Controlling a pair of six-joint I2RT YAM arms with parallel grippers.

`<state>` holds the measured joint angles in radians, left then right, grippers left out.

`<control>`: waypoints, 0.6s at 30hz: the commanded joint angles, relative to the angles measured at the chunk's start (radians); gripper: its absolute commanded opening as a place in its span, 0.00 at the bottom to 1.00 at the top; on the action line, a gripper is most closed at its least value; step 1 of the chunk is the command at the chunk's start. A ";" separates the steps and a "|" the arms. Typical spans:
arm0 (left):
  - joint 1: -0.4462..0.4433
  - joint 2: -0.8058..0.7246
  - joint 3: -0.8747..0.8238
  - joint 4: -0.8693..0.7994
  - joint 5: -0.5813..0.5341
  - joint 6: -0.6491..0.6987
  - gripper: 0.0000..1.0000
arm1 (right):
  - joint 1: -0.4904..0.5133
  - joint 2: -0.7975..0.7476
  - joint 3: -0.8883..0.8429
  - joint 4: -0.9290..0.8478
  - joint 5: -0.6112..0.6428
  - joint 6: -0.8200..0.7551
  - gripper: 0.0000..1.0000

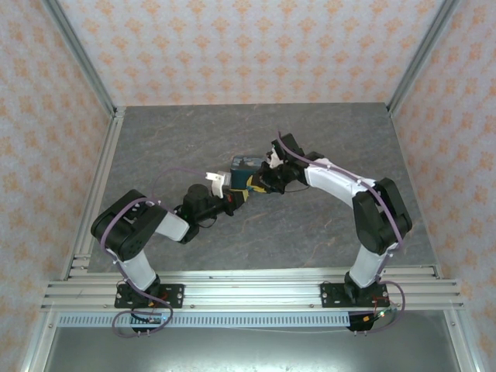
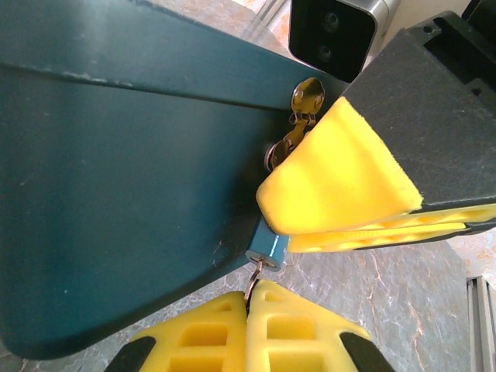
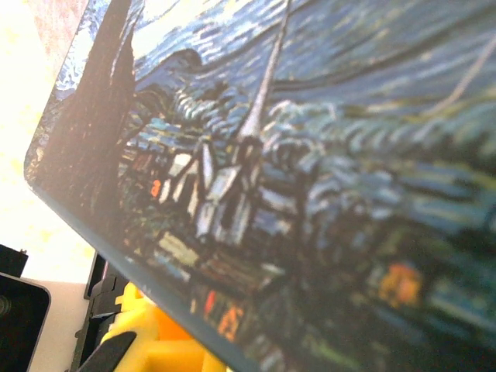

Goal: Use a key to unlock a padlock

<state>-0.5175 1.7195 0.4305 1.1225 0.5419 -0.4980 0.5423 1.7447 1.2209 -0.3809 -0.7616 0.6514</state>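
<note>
Left pincer (image 2: 249, 298) grips key (image 2: 254, 273) below padlock (image 2: 268, 249); right pincer (image 2: 283, 229) crowds tin clasp (image 2: 306, 101).

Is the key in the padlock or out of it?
In, it seems: the key, pinched by the left gripper, meets the padlock at its bottom face.
</note>
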 commanded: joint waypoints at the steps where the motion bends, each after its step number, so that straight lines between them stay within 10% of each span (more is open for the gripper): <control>1: -0.006 -0.027 0.012 0.045 -0.025 0.026 0.12 | 0.013 -0.046 -0.017 0.000 -0.031 0.000 0.00; 9: -0.007 -0.080 -0.014 -0.020 -0.038 0.046 0.36 | 0.008 -0.053 -0.031 0.013 -0.021 0.007 0.00; 18: 0.029 -0.157 -0.044 -0.111 0.046 0.050 0.40 | 0.007 -0.056 -0.022 0.005 -0.028 0.004 0.00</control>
<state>-0.5072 1.5738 0.3996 1.0393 0.5331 -0.4625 0.5434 1.7302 1.2003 -0.3790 -0.7681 0.6544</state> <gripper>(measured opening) 0.403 0.142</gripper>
